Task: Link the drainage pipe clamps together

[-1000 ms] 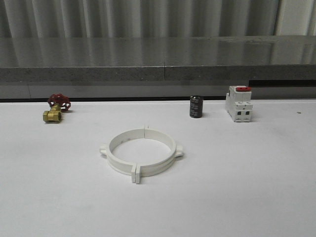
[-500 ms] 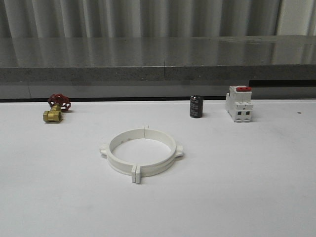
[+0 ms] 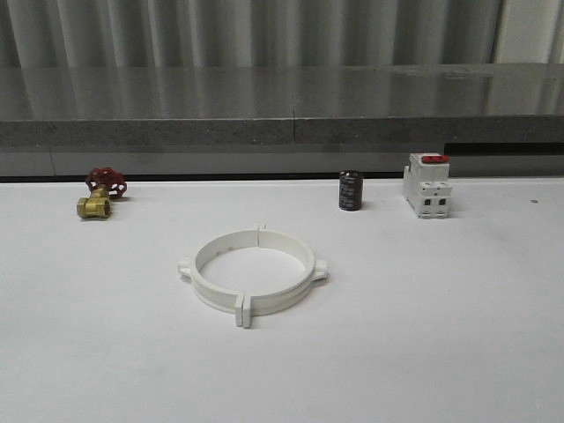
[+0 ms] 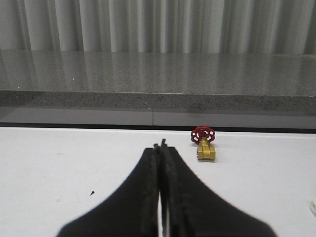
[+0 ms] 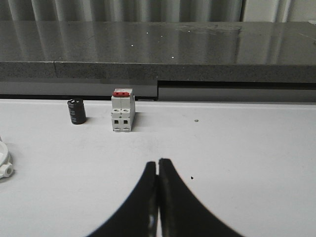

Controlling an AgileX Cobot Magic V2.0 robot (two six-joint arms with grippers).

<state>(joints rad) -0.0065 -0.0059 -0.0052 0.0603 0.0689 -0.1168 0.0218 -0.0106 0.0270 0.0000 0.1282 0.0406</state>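
The two white drainage pipe clamps (image 3: 253,272) lie on the white table as one ring, flanges meeting at the near side and the far side. A small edge of that ring (image 5: 4,160) shows in the right wrist view. My left gripper (image 4: 160,146) is shut with nothing in it, raised over the table and well short of the brass valve. My right gripper (image 5: 158,162) is shut and empty too, with the breaker beyond it.
A brass valve with a red handwheel (image 3: 99,194) (image 4: 204,143) stands at the back left. A black cylinder (image 3: 351,190) (image 5: 76,111) and a white breaker with a red switch (image 3: 426,185) (image 5: 122,110) stand at the back right. A grey ledge (image 3: 282,106) runs behind the table.
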